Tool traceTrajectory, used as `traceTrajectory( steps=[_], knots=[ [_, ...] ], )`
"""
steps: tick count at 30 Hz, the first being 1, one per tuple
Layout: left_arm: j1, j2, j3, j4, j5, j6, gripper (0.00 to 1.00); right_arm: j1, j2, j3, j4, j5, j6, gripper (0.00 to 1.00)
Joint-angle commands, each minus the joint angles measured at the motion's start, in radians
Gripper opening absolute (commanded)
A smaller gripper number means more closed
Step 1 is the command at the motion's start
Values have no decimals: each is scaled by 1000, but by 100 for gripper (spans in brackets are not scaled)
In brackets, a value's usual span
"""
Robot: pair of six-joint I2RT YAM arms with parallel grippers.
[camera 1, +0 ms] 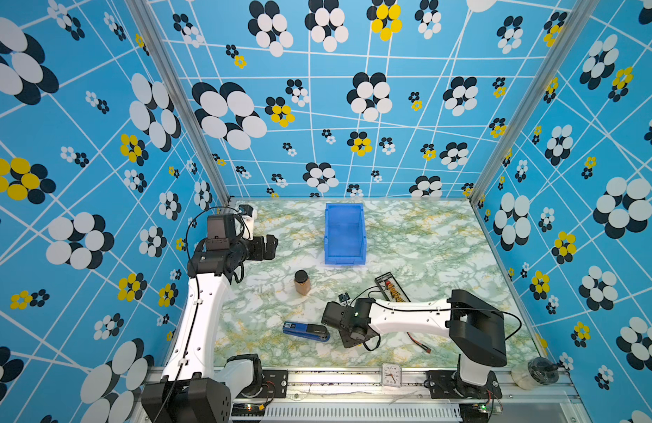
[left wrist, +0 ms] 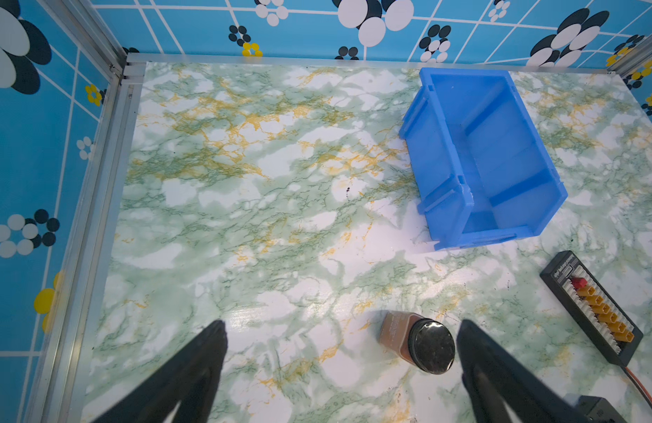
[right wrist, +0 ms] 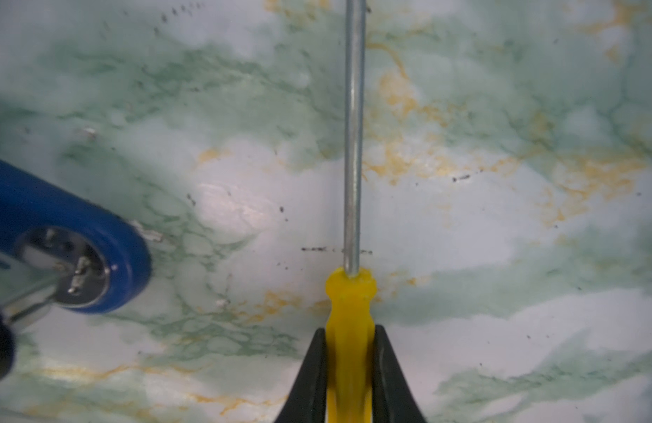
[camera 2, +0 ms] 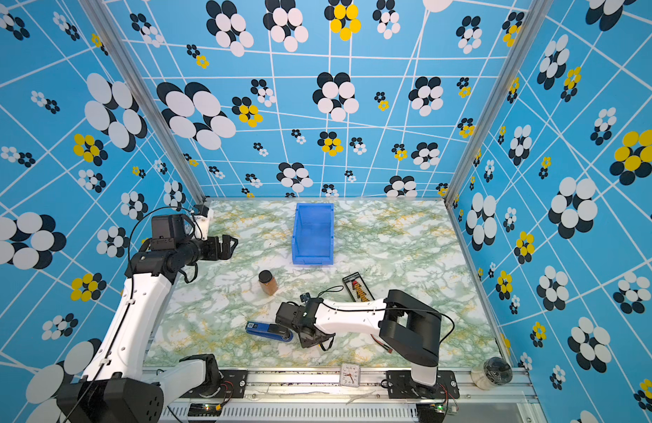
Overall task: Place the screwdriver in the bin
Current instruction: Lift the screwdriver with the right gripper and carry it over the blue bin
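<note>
Both top views show the left gripper (camera 1: 269, 247) at ten o'clock of the table (camera 1: 445, 256), jaws wide apart, empty. Just right of the stapler (camera 1: 305, 330), near seven o'clock, the screwdriver (right wrist: 353, 205) looks light and rigid; its thin steel shaft would likely slip, so the yellow handle (right wrist: 348, 304) is the place to hold. The right gripper (right wrist: 350, 331) is clamped there, a finger on each side. The empty bin (camera 1: 328, 234) stands at twelve o'clock.
</note>
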Motion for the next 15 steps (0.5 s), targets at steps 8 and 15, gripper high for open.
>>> traceTrajectory(
  steps=[8, 15],
  knots=[
    [6, -35, -24, 25, -31, 30, 99, -123, -145, 122, -94, -12, -127, 16],
    [-1, -40, 1, -34, 66, 53, 99, -327, -66, 405, -185, -49, -300, 18]
  ],
)
